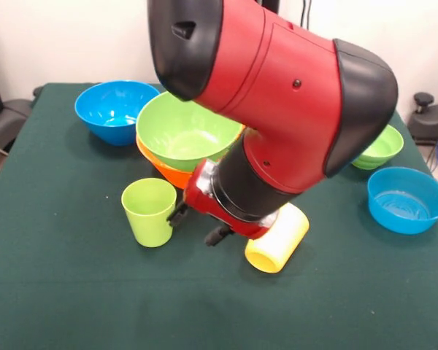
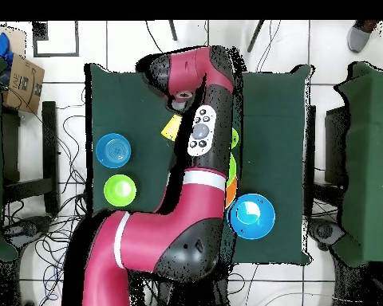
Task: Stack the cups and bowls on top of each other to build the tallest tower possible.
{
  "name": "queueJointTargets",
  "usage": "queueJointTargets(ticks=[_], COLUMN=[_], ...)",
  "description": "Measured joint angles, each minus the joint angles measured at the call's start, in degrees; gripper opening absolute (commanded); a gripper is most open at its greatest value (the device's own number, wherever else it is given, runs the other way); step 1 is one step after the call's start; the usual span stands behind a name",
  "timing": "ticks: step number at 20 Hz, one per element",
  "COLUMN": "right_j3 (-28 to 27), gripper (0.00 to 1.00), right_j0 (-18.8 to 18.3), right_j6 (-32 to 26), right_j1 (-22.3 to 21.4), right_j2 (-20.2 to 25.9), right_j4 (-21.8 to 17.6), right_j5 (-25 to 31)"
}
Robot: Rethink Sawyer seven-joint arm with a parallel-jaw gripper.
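Note:
A large lime green bowl [image 1: 184,133] sits nested in the orange bowl [image 1: 165,173] at the table's middle; together they form the low tower. Slivers of the green bowl [image 2: 233,163] and orange bowl [image 2: 230,191] show past the arm from above. A lime green cup [image 1: 150,211] stands upright in front of them. A yellow cup [image 1: 277,238] [image 2: 172,127] lies on its side to its right. My gripper [image 1: 198,224] hangs low between the two cups, open and holding nothing, with one finger [image 1: 179,214] close to the green cup's rim. The overhead view hides it under the arm.
A medium blue bowl [image 1: 115,109] [image 2: 252,215] stands at the back left of the front view. A small green bowl [image 1: 380,149] [image 2: 120,189] and a shallow blue bowl [image 1: 407,199] [image 2: 113,149] stand at the right. The bulky arm [image 1: 277,87] hides the table's centre.

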Motion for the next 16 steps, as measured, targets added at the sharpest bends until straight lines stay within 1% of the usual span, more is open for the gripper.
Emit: queueJointTargets(ticks=[7, 16], right_j3=[2.97, 7.43], gripper=[1.0, 1.0], right_j0=[-0.53, -1.12], right_j6=[0.0, 0.0], right_j1=[-1.78, -3.18], right_j2=[-0.76, -1.01], right_j4=[0.01, 0.02], right_j5=[-1.54, -6.33])
